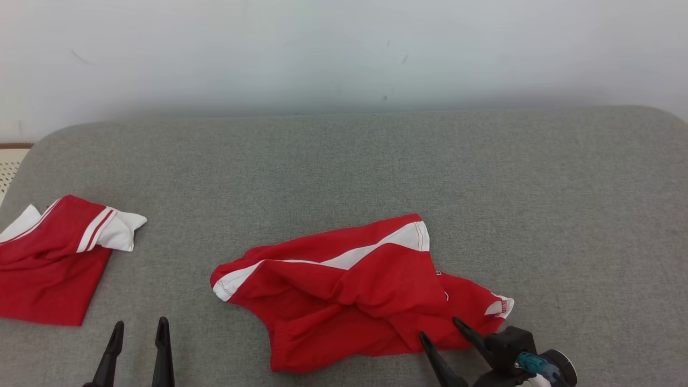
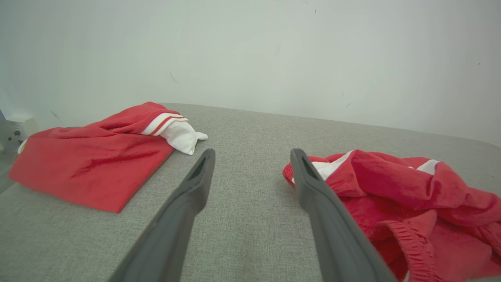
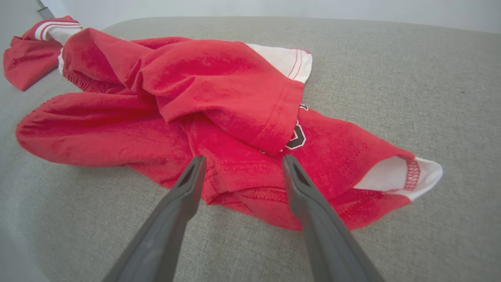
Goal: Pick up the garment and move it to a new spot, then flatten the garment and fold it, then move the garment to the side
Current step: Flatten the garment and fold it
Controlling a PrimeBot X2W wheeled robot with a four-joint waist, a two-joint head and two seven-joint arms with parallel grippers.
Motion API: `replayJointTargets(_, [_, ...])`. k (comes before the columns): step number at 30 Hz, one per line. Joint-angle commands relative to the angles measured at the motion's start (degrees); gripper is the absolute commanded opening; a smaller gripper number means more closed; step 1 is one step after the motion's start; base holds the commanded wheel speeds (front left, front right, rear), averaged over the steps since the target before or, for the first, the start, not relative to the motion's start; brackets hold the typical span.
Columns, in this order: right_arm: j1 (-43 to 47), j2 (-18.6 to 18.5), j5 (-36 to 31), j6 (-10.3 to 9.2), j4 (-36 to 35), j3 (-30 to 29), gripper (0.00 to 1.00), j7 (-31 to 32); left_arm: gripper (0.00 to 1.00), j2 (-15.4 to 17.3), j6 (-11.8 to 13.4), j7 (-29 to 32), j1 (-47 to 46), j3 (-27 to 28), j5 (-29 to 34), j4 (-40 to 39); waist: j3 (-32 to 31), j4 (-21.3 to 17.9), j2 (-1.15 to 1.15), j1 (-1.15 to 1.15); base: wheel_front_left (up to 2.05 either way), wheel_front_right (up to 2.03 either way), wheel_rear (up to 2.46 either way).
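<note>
Across the middle of the grey fabric-covered bench (image 1: 344, 161) lie the crumpled red shorts (image 1: 349, 290). Their long axis runs side to side before the robot, with a white-banded end toward its left and a small white corner (image 1: 502, 306) toward its right. A folded red garment (image 1: 48, 269) with a white cuff rests well apart, at the bench's left edge. The right tool (image 1: 438, 328), jaws spread wide and empty, points straight at the shorts' near right hem, with its fingertips framing that hem in the wrist view. Whether they touch cloth cannot be told. The left tool (image 1: 140, 322), also released and empty, hangs over bare bench between the two garments. The right arm is judged nearer, with cloth directly ahead of it, whereas the left would have to reach rightward.
</note>
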Motion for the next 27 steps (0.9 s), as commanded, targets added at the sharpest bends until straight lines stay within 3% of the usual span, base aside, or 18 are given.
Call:
replayJointTargets(1, [-0.86,-0.10,-0.42,0.03,0.42,0.37,1.00,0.00,1.00,-0.10,-0.16,-0.13,-0.42,0.30,0.31,0.33,0.20,0.19,0.00,-0.01,0.00,0.00,0.00])
replayJointTargets(13, [-6.26,0.98,-3.16,0.03,10.03,3.70,1.00,-1.26,1.00,-0.40,-0.60,-0.14,-1.14,0.49,0.49,0.41,1.09,1.41,0.00,-0.01,0.00,0.00,0.00])
replayJointTargets(14, [-6.77,1.25,-3.27,0.03,10.94,3.69,0.45,-1.60,1.00,-0.40,-0.63,-0.14,-1.24,0.45,0.51,0.42,1.22,1.52,0.00,-0.01,0.00,0.00,0.00])
replayJointTargets(15, [-7.22,1.52,-3.51,0.03,11.72,3.82,0.02,-1.96,1.00,-0.40,-0.64,-0.14,-1.32,0.42,0.51,0.43,1.31,1.61,0.00,-0.01,0.00,0.00,0.00])
replayJointTargets(27, [-9.69,2.70,0.80,0.03,12.78,2.40,0.00,-8.47,1.00,-0.43,0.10,-0.14,-0.89,-0.03,-0.61,0.97,0.86,1.27,0.00,-0.01,0.00,0.00,0.00])
